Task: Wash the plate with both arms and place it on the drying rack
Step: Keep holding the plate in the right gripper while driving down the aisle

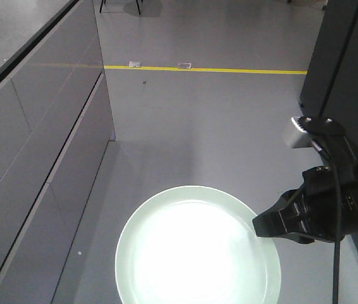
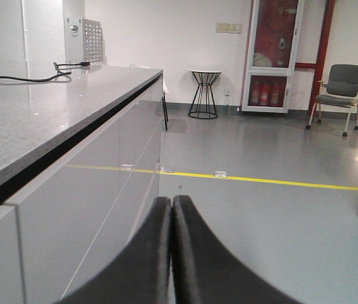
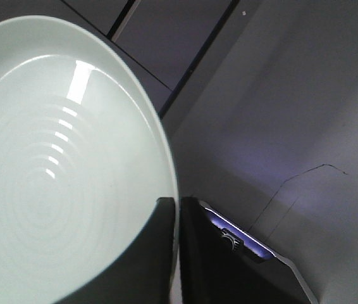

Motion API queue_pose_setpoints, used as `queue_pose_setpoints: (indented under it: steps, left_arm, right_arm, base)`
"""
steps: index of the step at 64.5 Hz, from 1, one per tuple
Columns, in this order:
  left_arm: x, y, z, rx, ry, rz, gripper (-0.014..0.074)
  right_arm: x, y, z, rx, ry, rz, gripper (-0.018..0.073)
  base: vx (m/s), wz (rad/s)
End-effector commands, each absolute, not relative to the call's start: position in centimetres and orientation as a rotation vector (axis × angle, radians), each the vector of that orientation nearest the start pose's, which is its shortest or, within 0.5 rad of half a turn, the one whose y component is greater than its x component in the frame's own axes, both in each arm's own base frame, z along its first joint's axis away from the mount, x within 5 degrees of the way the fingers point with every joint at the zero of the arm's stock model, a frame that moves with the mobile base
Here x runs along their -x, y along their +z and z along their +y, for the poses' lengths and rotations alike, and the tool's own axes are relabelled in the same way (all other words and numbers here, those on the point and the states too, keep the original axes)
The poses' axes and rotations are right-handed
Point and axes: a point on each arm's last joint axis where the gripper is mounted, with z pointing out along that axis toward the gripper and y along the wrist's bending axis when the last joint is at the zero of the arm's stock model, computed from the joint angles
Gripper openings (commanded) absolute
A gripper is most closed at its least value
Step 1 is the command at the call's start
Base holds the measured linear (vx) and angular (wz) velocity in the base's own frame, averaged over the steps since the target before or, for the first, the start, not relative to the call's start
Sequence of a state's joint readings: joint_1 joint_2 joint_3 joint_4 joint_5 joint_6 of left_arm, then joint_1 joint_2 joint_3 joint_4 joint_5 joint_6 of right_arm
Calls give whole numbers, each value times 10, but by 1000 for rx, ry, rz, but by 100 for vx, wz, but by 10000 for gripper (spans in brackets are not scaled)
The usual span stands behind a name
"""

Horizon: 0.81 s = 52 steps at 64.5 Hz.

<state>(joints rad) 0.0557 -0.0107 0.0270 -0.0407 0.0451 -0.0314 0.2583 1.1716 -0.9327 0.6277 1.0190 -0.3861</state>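
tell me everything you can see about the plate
The plate is round, pale mint-green and glossy, perhaps glazed ceramic, with a low upturned rim and faint concentric rings inside, clearest in the right wrist view. Glare whitens its centre in the front view, and the frame cuts off its near edge. It is empty, face up and roughly level, held in the air over the floor. The right gripper pinches its right rim between its fingers; nothing else visibly touches it.
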Motion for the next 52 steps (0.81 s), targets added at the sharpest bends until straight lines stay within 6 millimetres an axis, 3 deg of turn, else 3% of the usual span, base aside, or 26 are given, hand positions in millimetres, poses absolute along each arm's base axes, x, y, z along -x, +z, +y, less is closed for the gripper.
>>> queue_pose_setpoints:
  steps: [1, 52]
  left_arm:
    - [-54, 217, 3, 93, -20, 1429, -6]
    - [-54, 217, 3, 93, -20, 1429, -6]
  right_arm:
    - [-196, 328, 100, 518, 800, 2471, -4]
    - [-196, 328, 100, 518, 800, 2471, -4]
  base:
    - [22, -5]
    - [19, -15]
